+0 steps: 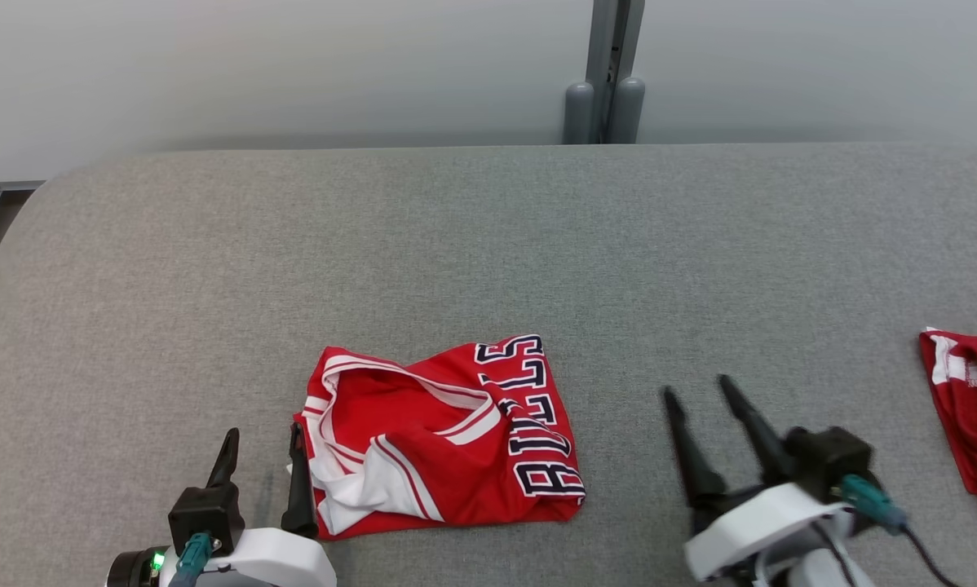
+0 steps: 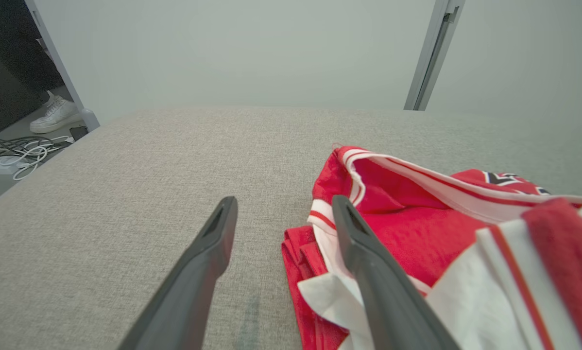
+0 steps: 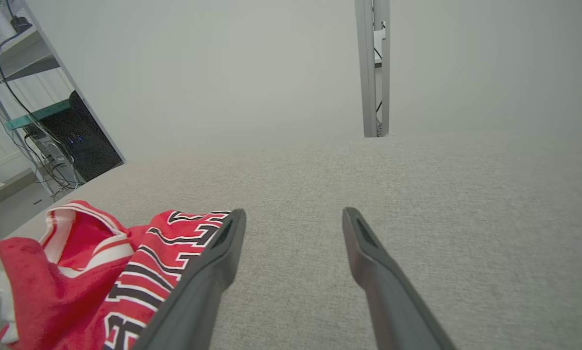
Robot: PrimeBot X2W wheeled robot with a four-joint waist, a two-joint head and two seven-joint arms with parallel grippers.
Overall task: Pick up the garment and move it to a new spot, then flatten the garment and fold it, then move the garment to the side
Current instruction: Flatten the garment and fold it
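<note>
Left gripper [image 1: 264, 432]: fingers spread wide, nothing between them; low over grey table [image 1: 456, 244], pointing away from the body.
Left gripper's right finger [image 2: 364, 243]: at the cloth's near-left edge, over white sleeve fabric in the left wrist view; touching or just above, cannot tell.
Garment [image 1: 448, 456]: immediately right of the left gripper, well left of the right gripper. Bunched in a loose heap, neck opening gaping, white sleeve and stripe trim turned up. Dark lettering running sideways along the side nearer the right gripper.
Right gripper [image 1: 696, 387]: fingers spread, empty; strip of bare table between its left finger and the lettered edge.
Smaller red top [image 1: 974, 408]: far right of the right gripper, at the head view's edge; separate piece, apart from the work.
Progress: neither spread flat nor squarely folded as lying now. Fits 2 stages: heap waiting for a lift, or heap set down at a new spot.
Left to do in both, by judgement: flattening, folding, shift to the side.
</note>
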